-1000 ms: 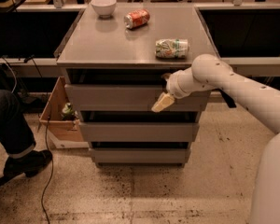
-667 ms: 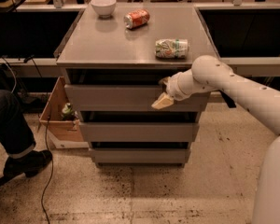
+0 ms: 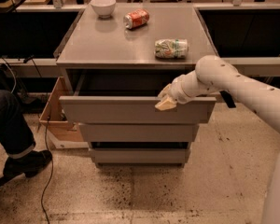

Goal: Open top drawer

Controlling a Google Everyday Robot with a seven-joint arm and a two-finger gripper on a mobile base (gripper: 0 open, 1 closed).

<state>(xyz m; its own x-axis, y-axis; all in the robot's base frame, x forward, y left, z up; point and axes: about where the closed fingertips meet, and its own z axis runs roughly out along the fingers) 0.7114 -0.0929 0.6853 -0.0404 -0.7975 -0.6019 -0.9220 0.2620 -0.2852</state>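
Note:
The top drawer (image 3: pixel 116 110) is a wide plain grey front below the grey cabinet top (image 3: pixel 107 45). It stands pulled out toward me, with a dark gap behind its front. My gripper (image 3: pixel 166 101) sits at the drawer front's upper edge, right of centre, its cream fingertips hooked over the rim. The white arm (image 3: pixel 233 85) reaches in from the right. The two shorter grey drawer fronts (image 3: pixel 135 133) below stay closed.
On the cabinet top lie a white bowl (image 3: pixel 103 6), a red can (image 3: pixel 136 18) on its side and a green-white can (image 3: pixel 171 48) on its side. A cardboard box (image 3: pixel 56 120) stands left of the cabinet. A person's leg and shoe (image 3: pixel 18 143) are at the left.
The top drawer has slid out toward me, with my gripper moving with its upper edge. The cans and the bowl have stayed in place.

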